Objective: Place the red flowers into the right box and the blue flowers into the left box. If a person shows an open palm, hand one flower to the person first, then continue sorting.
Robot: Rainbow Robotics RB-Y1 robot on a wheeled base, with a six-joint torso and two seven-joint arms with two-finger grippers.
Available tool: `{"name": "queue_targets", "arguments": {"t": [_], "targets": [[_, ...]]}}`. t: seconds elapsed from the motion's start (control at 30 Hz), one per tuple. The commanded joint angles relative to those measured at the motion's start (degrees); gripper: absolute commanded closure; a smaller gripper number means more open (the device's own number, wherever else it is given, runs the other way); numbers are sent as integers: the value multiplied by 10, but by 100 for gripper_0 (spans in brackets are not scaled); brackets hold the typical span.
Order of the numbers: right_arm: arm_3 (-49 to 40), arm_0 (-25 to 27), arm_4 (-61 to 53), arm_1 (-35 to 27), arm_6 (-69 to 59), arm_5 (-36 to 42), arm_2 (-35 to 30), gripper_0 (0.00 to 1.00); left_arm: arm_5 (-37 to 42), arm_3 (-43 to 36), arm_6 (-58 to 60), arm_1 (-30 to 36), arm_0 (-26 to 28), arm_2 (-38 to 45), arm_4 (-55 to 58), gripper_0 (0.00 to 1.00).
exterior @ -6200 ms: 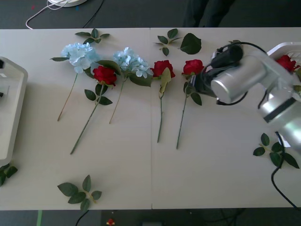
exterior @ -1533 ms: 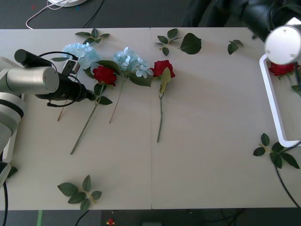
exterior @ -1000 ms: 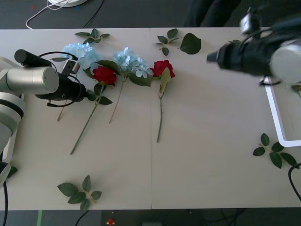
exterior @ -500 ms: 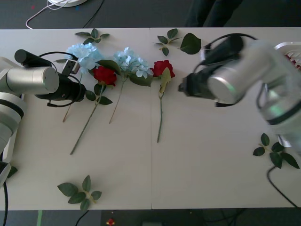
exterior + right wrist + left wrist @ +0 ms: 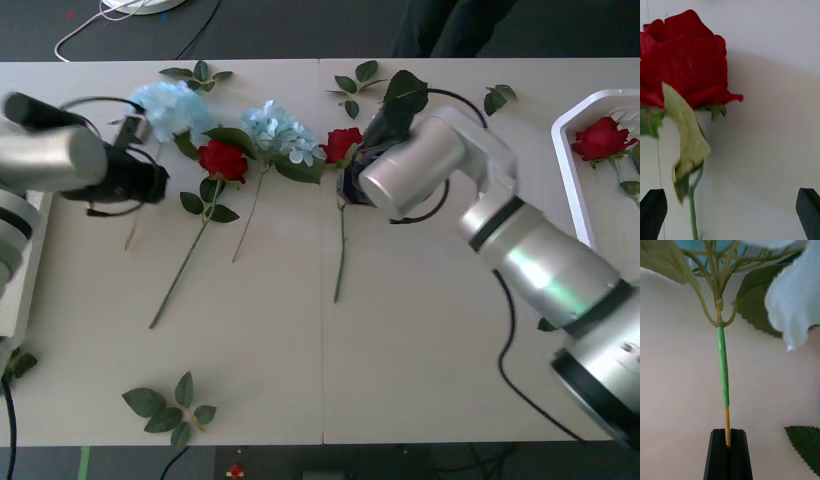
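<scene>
While the left gripper (image 5: 728, 453) has its black fingers (image 5: 717, 455) pressed together on the thin stem of a blue flower (image 5: 172, 102), the right gripper (image 5: 730, 213) hangs with fingers spread wide, one tip (image 5: 653, 213) at each side, over a rose (image 5: 345, 145) near the middle of the table (image 5: 420, 330).

From the front, the left gripper (image 5: 150, 182) sits close to the table's left edge, and its flower's head lies toward the far edge. Just beside it lie a second rose (image 5: 222, 159) and a second blue flower (image 5: 278, 130), their leaves and stems crowding together, so little open surface is left around the grasp. The left box (image 5: 20, 285) shows as a strip at the left edge, behind the arm.

The right gripper (image 5: 352, 180) is at the rose's stem just under the bloom, whose stem runs toward the near edge over bare table. Wide open surface stretches from there to the right box (image 5: 562, 160) at the right edge, where a third rose (image 5: 603, 137) lies inside.

The left wrist view shows the green stem wrap, the bare wire below it entering the fingers, and the forked branches under the pale petals, all hidden from the front by the arm. The right wrist view shows the rose (image 5: 683, 60) and a curled pale leaf (image 5: 687, 142) off to one side of the gap, nearer one fingertip.
</scene>
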Motion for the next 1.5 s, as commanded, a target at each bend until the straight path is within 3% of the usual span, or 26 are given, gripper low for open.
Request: {"name": "queue_targets", "arguments": {"t": [0.03, 0.47, 0.53, 0.57, 0.6, 1.2, 1.3, 1.5], "targets": [[84, -63, 20, 51, -18, -49, 3, 0, 68, -22, -16, 52, -45, 115, 1, 100], [281, -121, 41, 106, -14, -178, 10, 0, 370, -152, -17, 155, -45, 337, -8, 100], [285, -121, 42, 105, -14, -185, 20, 44, 404, -171, -16, 175, -45, 352, -11, 100], [285, -121, 42, 105, -18, -186, 26, 81, 420, -178, -16, 183, -46, 357, -12, 100], [285, -121, 42, 104, -19, -187, 27, 99, 431, -181, -16, 191, -45, 361, -11, 100], [274, -118, 41, 94, -20, -206, 27, 100, 480, -181, -15, 237, -37, 381, 7, 100], [231, -105, 35, 71, -20, -206, 27, 100, 480, -181, -15, 237, -37, 381, 7, 100], [53, -41, 32, -9, -18, -206, 26, 100, 480, -181, -15, 237, -37, 381, 7, 100]]}}
